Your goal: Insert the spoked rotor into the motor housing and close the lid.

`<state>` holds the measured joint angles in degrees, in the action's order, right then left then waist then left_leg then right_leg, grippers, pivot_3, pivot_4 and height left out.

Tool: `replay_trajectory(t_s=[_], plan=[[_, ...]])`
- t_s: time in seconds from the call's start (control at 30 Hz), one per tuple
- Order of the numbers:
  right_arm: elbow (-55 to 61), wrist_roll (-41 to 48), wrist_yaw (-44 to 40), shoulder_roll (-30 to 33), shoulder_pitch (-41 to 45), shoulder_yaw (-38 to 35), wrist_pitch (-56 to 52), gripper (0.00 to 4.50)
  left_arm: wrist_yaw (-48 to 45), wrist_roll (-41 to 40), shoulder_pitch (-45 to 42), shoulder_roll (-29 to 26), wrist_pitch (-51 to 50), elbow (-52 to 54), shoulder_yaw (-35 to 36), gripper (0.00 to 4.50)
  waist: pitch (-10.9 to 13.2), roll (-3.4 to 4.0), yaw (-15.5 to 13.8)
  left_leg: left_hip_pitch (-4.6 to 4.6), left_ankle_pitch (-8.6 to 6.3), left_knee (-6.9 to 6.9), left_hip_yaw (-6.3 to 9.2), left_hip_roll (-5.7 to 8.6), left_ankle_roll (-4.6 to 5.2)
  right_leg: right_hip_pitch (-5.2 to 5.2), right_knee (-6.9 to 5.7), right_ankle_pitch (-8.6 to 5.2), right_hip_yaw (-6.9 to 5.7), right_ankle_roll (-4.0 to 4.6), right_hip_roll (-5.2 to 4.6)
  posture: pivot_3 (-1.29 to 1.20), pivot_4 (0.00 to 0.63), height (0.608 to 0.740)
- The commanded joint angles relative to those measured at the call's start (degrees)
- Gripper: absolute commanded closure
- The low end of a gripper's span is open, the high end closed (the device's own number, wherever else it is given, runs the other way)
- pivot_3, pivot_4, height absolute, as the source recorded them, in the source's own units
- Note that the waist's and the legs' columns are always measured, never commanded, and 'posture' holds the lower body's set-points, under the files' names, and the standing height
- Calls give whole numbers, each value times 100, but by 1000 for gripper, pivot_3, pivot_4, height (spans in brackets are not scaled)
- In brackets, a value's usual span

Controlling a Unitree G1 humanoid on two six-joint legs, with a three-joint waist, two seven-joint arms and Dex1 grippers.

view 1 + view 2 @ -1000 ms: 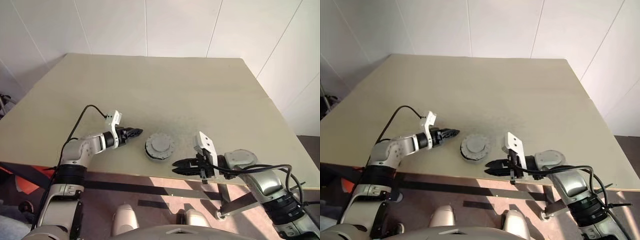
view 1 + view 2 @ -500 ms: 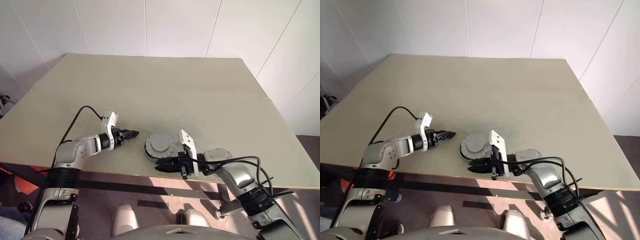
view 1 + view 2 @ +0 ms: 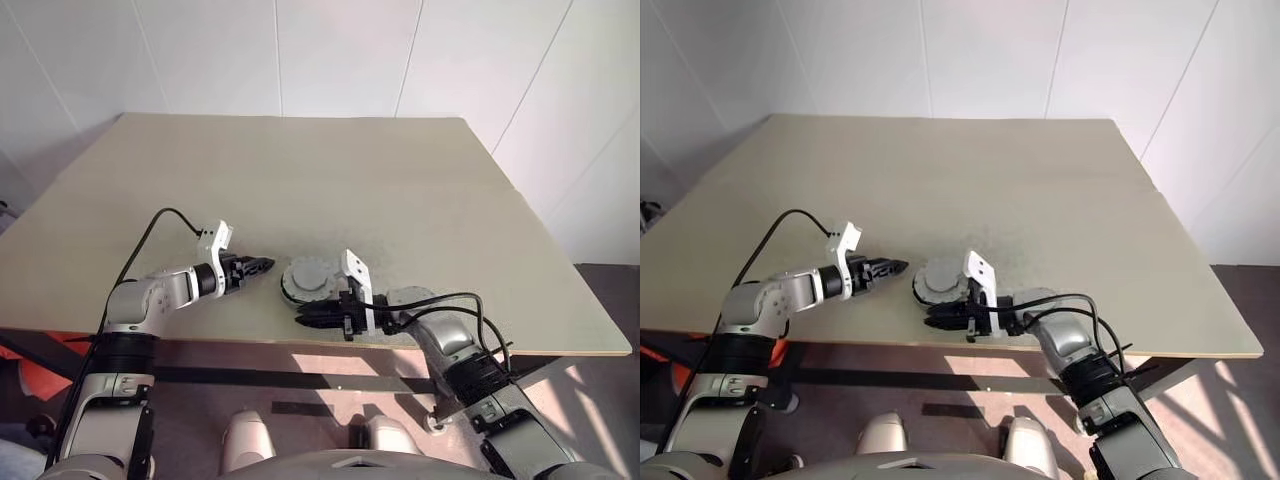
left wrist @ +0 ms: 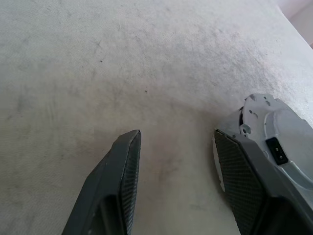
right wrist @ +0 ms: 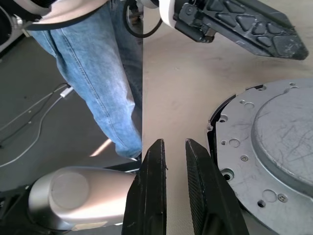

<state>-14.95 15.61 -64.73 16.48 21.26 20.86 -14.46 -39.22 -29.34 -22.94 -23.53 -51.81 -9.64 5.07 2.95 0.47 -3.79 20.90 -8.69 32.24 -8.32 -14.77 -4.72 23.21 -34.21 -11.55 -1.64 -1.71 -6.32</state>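
The motor housing [image 3: 304, 281] is a short round grey unit near the table's front edge. A flat grey lid [image 5: 274, 142] with small holes and a raised round middle covers its top. The spoked rotor is hidden. My left gripper [image 3: 262, 266] hovers just left of the housing, a little apart from it. It is open, with bare table between its fingers [image 4: 124, 161]. My right gripper [image 3: 303, 320] lies at the front edge, just in front of the housing, and points left. Its fingers [image 5: 154, 181] are shut on nothing, beside the housing's rim.
The beige table [image 3: 300, 170] stretches far back to a white wall. Its front edge [image 3: 250, 338] runs right under my right gripper. A person's leg in jeans [image 5: 98, 73] stands beyond the table's left side, with cables on the floor there.
My right gripper has swung left along the front edge and in toward the housing. The left gripper has moved a little toward the front edge. The camera has shifted a little.
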Motion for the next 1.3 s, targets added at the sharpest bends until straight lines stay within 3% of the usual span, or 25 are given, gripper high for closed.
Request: replay_trajectory(t_s=[0.03,0.17,0.23,0.27,0.3,0.33,0.37,0.4,0.43,0.5,0.53,0.83,1.3], plan=[[-439,-181,360,-74,407,-339,289,3828,-33,-34,-186,-39,83,84,63,1971,11,16,20,0,-1,-7,6,-1,0,-3,31,0,-13,0,1,0,0,740],[-714,-218,400,-136,633,-424,423,3828,-25,-27,-194,-7,93,87,42,1971,70,98,99,-1,-6,-45,64,-14,7,-61,215,0,-185,0,-29,0,0,740],[-770,-251,406,-141,678,-446,459,3828,-16,-28,-192,14,96,93,40,1971,131,154,62,-34,-8,-129,100,-47,9,-171,321,1,-325,8,-37,0,0,740],[-764,-258,404,-136,687,-461,458,3828,-9,-30,-185,26,101,98,40,1971,124,38,-53,-8,-8,-171,65,-74,9,-194,159,-69,-362,136,-58,0,0,740],[-738,-259,407,-130,688,-482,450,3828,-1,-33,-173,39,106,106,45,1971,124,-86,-192,-12,-8,-181,-107,-105,9,-225,-255,-167,-314,285,-72,0,0,740],[-717,-257,417,-124,690,-505,444,3828,9,-38,-154,56,112,116,56,1971,139,-85,-318,-85,-7,-156,-238,-86,5,-133,-443,-374,-112,131,-21,0,0,740],[-706,-254,425,-121,694,-523,439,3828,16,-39,-135,70,118,130,65,1971,119,-40,-395,-88,-229,34,-226,-69,-49,-43,-447,-401,-45,158,-23,0,0,740],[-707,-253,430,-117,701,-538,439,3828,25,-41,-113,84,124,146,69,1971,93,2,-463,-95,-321,186,-170,7,-39,-21,-425,-401,-50,158,-31,0,0,740],[-714,-264,440,-117,717,-560,446,3828,34,-41,-90,101,132,162,69,1971,83,-13,-471,-102,-187,59,-23,153,2,21,-405,-395,-47,166,10,0,0,740],[-740,-275,473,-125,778,-615,442,3828,52,-42,-63,137,139,176,66,1971,86,-18,-445,-67,-32,14,-22,98,-21,48,-309,-213,-45,248,136,0,0,740],[-747,-284,492,-130,809,-639,439,3828,57,-42,-57,149,144,177,65,1971,86,-17,-423,-62,-24,24,-16,85,-26,48,-298,-186,-46,263,152,0,0,740],[-820,-296,634,-139,975,-792,469,3828,98,-42,-46,266,191,162,73,1971,87,-20,-232,-70,-39,-11,-16,94,-2,-5,-136,-164,-42,252,168,0,0,740],[-1547,-536,844,-312,1387,-790,864,3828,145,-60,-28,285,227,171,122,1971,87,-20,-174,-69,-48,-11,-19,98,12,-12,-136,-135,-30,296,169,0,0,740]])
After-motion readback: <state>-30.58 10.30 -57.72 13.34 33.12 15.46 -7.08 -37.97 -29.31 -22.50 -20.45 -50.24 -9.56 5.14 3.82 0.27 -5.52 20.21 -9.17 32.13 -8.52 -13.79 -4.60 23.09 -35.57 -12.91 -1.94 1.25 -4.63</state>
